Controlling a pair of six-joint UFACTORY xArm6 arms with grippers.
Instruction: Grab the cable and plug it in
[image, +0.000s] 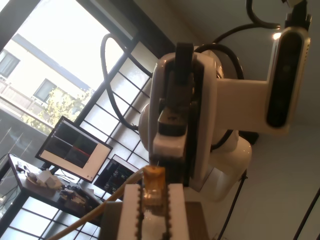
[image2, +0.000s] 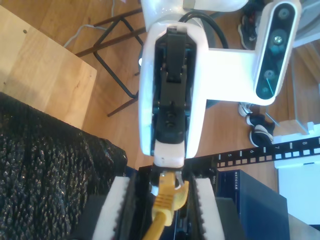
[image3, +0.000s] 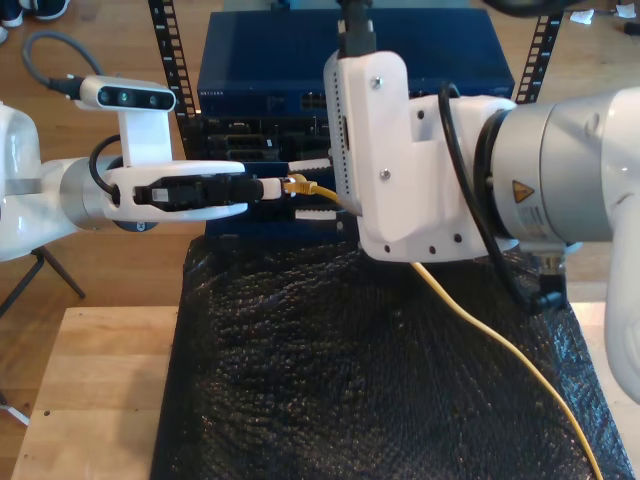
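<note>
The yellow cable (image3: 500, 345) is clamped at its plug (image2: 167, 192) by my second gripper (image2: 165, 200); my first gripper (image: 152, 197) is closed on the plug's tip (image: 153, 182); the socket is hidden.

1. We work in what looks like a robotics or networking lab: a dark blue rack-mounted network unit with rows of ports (image3: 350, 70) sits between black perforated rack rails (image3: 168, 50).
2. Our bench is a light wooden tabletop (image3: 90, 400) covered by a black bubble-textured mat (image3: 350, 380), above a wood-plank floor (image2: 65, 20).
3. In the first wrist view, a flat computer monitor with a lit screen (image: 75, 149) stands on a cluttered dark desk (image: 45, 187) beside tall grid-paned windows (image: 107, 117), with a pale building (image: 45, 70) outside.
</note>
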